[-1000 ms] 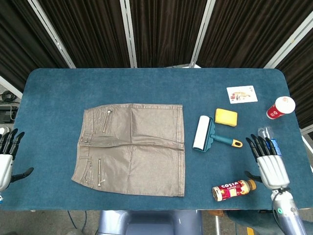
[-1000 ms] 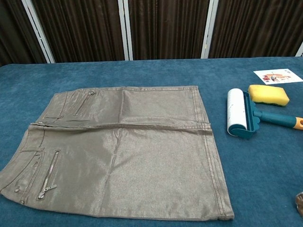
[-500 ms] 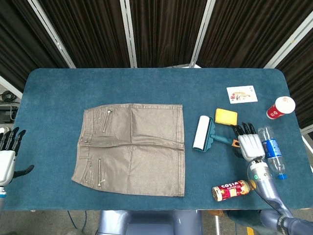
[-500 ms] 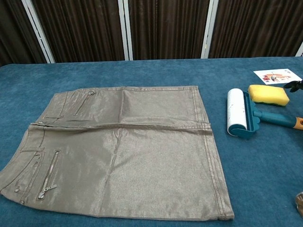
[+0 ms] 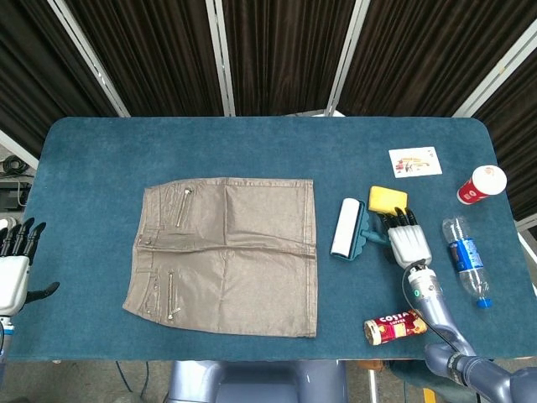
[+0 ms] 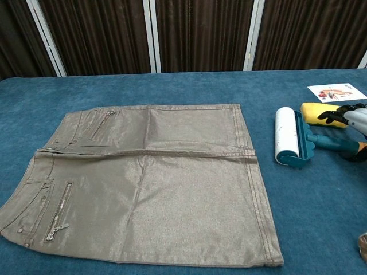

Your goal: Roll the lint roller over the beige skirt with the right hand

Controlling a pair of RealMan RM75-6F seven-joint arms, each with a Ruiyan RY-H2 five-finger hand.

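The beige skirt (image 5: 226,252) lies flat on the blue table (image 5: 101,159), waistband to the left; the chest view shows the skirt (image 6: 149,183) filling the foreground. The lint roller (image 5: 346,227) lies just right of the hem, its white roll (image 6: 285,136) toward the skirt and its teal handle (image 6: 330,142) pointing right. My right hand (image 5: 408,242) is down at the handle with fingers stretched out, gripping nothing; its dark fingertips (image 6: 330,113) reach over the sponge. My left hand (image 5: 15,270) stays open at the table's left edge, off the skirt.
A yellow sponge (image 5: 386,198) sits just behind the handle. A card (image 5: 414,161) and a red cup (image 5: 482,185) stand at the back right. A water bottle (image 5: 464,260) lies right of my hand, a Costa bottle (image 5: 394,326) near the front edge.
My right hand has moved from the front right corner leftward and back, past the water bottle, to the roller's handle. The left hand has barely shifted.
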